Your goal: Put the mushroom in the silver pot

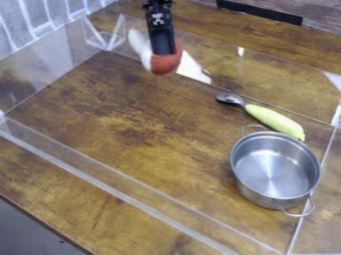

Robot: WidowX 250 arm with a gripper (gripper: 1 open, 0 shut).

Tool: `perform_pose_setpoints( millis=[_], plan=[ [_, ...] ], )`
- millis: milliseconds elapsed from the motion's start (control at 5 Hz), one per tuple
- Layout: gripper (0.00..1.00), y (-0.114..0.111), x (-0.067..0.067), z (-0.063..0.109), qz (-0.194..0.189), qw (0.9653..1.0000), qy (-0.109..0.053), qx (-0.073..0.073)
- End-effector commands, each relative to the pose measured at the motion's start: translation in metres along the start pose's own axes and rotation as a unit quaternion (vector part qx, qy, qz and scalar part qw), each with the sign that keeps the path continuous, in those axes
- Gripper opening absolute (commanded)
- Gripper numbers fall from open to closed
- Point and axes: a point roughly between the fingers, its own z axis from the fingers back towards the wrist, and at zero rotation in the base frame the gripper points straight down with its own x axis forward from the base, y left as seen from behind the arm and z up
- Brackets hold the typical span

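My black gripper (163, 58) hangs high over the back of the wooden table, pointing steeply down, shut on the mushroom (163, 66). Its reddish-brown cap shows below the fingers and its white stem sticks out to the left. The mushroom is off the table. The silver pot (276, 169) stands empty at the front right, well away from the gripper.
A long yellow-green vegetable (276, 122) lies behind the pot with a small metal spoon (230, 99) at its left end. Clear acrylic walls (80, 169) fence the wooden table on all sides.
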Motion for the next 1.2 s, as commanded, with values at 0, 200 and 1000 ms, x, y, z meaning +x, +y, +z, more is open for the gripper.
perform_pose_setpoints(
  millis=[0,200,1000],
  plan=[
    [1.00,-0.020,0.023,0.024,-0.031,0.9982,-0.027,0.043],
    [0.00,-0.033,0.038,0.021,-0.032,0.9980,-0.033,0.043],
    [1.00,-0.012,0.004,-0.039,-0.064,0.9973,-0.033,0.010]
  ],
)
